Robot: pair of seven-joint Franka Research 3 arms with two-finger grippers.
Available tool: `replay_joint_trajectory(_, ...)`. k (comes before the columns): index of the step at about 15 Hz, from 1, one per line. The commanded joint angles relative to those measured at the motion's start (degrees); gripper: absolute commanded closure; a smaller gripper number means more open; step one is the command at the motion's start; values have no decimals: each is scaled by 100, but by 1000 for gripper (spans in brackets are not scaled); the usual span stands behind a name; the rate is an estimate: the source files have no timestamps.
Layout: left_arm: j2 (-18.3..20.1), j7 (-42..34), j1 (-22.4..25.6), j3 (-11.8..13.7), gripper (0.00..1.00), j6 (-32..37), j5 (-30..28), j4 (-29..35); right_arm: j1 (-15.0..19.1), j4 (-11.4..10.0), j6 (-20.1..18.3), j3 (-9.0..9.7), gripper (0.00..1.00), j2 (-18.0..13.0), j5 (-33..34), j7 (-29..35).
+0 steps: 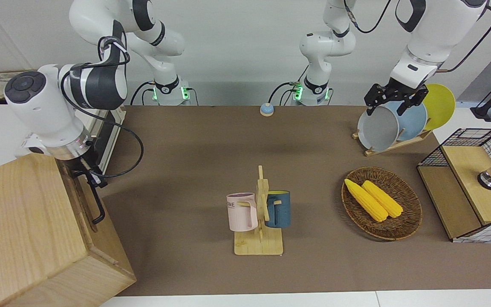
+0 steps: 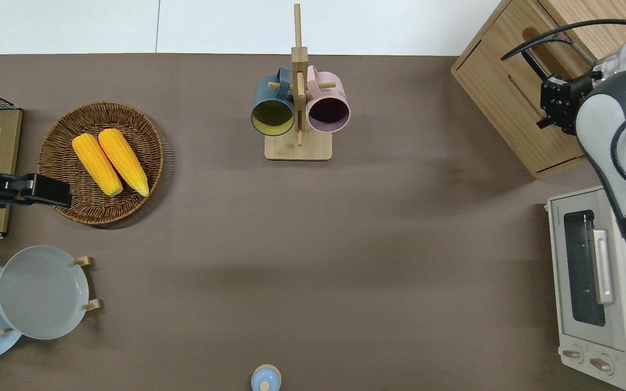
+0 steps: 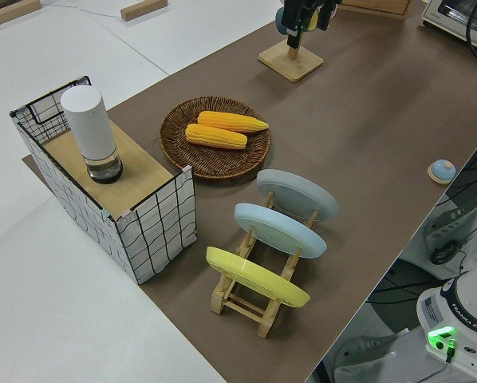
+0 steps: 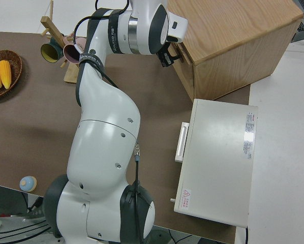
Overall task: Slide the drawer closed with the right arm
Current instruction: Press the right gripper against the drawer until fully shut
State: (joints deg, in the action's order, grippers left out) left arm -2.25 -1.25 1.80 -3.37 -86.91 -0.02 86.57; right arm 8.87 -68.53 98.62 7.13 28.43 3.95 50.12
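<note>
Now flush: drawer (image 1: 84, 200) front with box, right gripper (image 1: 88, 175) at handle (image 1: 96, 204).

The pink mug (image 1: 242, 212) on the rack carries dark letters that seem to read "ME", the start of the word hidden. The toaster oven (image 2: 601, 288) has a small dark word at the top of its front, too small to make out, and a red warning triangle sticker at its lower corner. The left arm's base (image 3: 462, 319) reads "FRANKA".
</note>
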Motion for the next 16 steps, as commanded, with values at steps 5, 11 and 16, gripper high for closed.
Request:
replay_joint_trajectory(5,-65,-51,31,-41,7,113,99,-149,46,244,-45,122,1000,198,194,-187)
replay_joint_trajectory(11,-65,-51,31,-41,7,113,99,-140,-973,191,-124,60,1000,14,334,-178)
replay_joint_trajectory(16,-65,-51,31,-41,7,113,99,-140,-1624,-721,-167,43,1000,-960,247,-633)
